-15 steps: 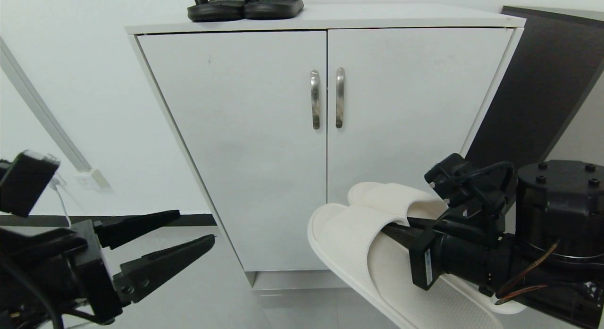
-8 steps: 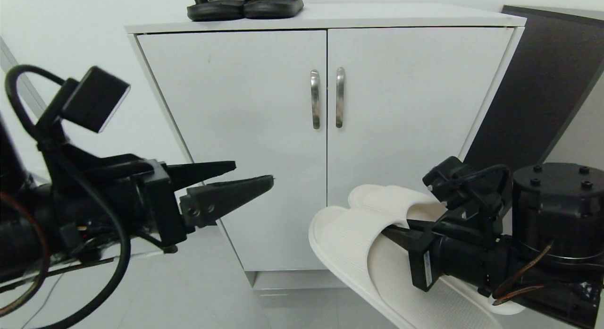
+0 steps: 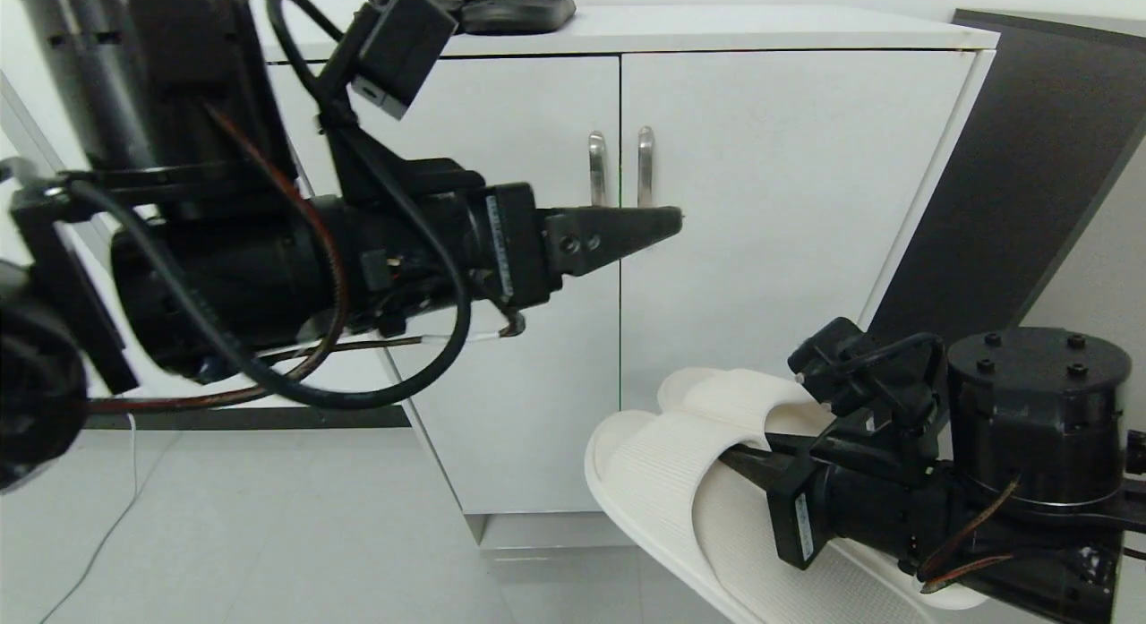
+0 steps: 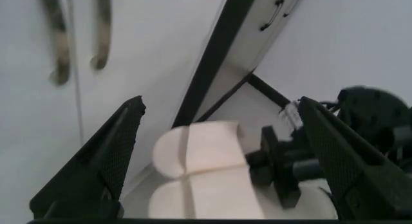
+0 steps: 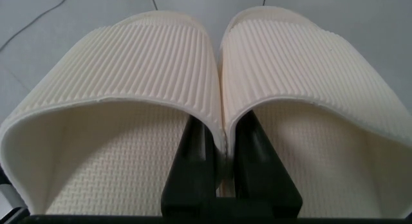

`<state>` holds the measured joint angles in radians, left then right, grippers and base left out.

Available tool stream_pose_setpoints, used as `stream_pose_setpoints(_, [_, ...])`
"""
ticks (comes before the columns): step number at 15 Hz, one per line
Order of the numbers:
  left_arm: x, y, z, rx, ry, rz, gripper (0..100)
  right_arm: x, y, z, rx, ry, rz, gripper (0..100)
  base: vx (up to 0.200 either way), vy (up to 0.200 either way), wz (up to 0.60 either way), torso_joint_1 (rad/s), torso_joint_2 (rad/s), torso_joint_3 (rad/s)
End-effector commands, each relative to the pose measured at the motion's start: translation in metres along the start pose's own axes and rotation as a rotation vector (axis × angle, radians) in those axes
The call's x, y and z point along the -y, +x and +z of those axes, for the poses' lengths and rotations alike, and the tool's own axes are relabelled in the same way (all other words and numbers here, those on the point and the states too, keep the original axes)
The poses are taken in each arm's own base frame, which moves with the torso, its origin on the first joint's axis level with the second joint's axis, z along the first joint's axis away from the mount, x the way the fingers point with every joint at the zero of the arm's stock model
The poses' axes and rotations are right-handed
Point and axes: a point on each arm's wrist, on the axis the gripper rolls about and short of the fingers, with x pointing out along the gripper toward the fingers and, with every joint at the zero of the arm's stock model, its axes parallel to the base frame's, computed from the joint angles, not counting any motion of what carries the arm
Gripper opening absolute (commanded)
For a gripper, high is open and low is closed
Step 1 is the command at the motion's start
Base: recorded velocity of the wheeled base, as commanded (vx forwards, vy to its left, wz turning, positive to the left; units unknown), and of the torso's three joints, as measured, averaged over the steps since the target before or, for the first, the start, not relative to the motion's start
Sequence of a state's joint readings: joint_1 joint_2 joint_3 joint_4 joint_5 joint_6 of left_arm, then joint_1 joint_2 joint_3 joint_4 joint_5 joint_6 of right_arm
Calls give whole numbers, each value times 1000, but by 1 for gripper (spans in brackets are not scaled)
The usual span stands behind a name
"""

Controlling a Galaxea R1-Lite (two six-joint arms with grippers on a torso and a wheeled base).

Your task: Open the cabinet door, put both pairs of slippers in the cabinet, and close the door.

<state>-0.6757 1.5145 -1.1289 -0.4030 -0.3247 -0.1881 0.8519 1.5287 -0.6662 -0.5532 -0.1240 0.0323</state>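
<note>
The white cabinet (image 3: 761, 203) has both doors shut, with two metal handles (image 3: 597, 163) side by side at the middle. A black pair of slippers (image 3: 510, 6) lies on its top. My left gripper (image 3: 662, 221) is raised in front of the doors, its tip just below and right of the handles. In the left wrist view this gripper (image 4: 220, 105) is open and holds nothing, with the handles (image 4: 61, 44) off to one side. My right gripper (image 3: 761, 445) is low at the right, shut on the inner straps of a white pair of slippers (image 3: 680, 445), as the right wrist view's gripper (image 5: 222, 130) and white slippers (image 5: 161, 76) show.
A dark panel (image 3: 1030, 158) leans against the wall right of the cabinet. Pale floor (image 3: 269, 534) lies open to the left of the cabinet, with a thin cable (image 3: 116, 517) trailing across it. A dark baseboard strip (image 3: 269, 416) runs along the wall.
My left arm has risen from low left and swung right, bringing its gripper up in front of the door handles. The right arm with the white slippers has barely shifted.
</note>
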Motion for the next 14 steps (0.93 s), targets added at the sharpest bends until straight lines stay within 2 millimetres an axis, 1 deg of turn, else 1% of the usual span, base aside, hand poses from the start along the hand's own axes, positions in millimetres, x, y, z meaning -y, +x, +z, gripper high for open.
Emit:
stream_pose_setpoints(1, [-6, 36, -1, -17, -34, -51, 100, -1, 1, -1, 1, -1, 2, 0, 0, 0, 0, 0, 0, 0])
stream_pose_setpoints(3, [-10, 51, 2, -10, -73, -79, 100, -1, 1, 0, 7, 0, 1, 0, 0, 0, 0, 0, 0, 0])
stream_pose_setpoints(5, [-15, 64, 1, -13, -88, -90, 100, -1, 1, -1, 6, 0, 1, 0, 0, 0, 0, 0, 0, 0])
stream_pose_setpoints(7, [-19, 67, -1, -14, -91, -74, 100, -1, 1, 0, 7, 0, 1, 0, 0, 0, 0, 0, 0, 0])
stream_pose_setpoints(9, [-26, 64, 1, -6, -90, -46, 100, -1, 1, 0, 10, 0, 1, 0, 0, 0, 0, 0, 0, 0])
stream_pose_setpoints(11, [-28, 62, 3, 6, -89, -17, 100, -1, 1, 0, 9, 0, 1, 0, 0, 0, 0, 0, 0, 0])
stream_pose_setpoints(12, [-30, 63, 4, 25, -82, 40, 100, -1, 1, 0, 10, 0, 1, 0, 0, 0, 0, 0, 0, 0])
stream_pose_setpoints(14, [-31, 71, 9, 49, -75, 60, 100, -1, 1, 1, 12, 1, 0, 0, 0, 0, 0, 0, 0, 0])
